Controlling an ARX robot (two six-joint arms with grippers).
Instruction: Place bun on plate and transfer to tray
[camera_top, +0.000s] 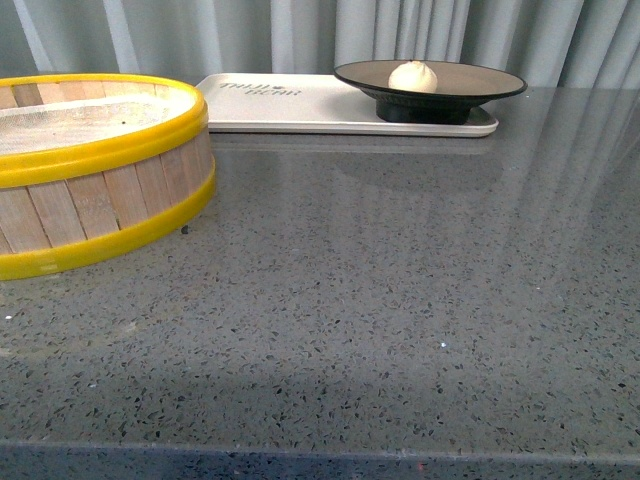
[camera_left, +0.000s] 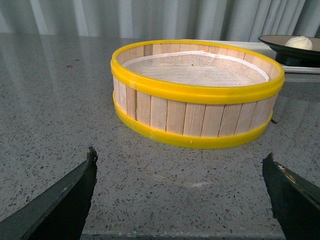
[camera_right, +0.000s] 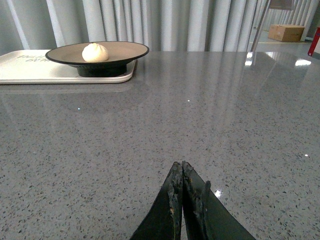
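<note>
Speckled grey countertop (camera_top: 400, 300) — pale curtains (camera_top: 300, 35) behind

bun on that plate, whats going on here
Nothing is being handled right now. The bun sits on the plate, and the plate stands on the tray at the far side of the table. The steamer basket is empty. The left claw is open and the right claw shut, both holding nothing.

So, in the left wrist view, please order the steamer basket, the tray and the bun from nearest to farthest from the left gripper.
1. Steamer basket, directly ahead of the open fingers.
2. Tray, behind the basket.
3. Bun, on the plate upon the tray.
</note>
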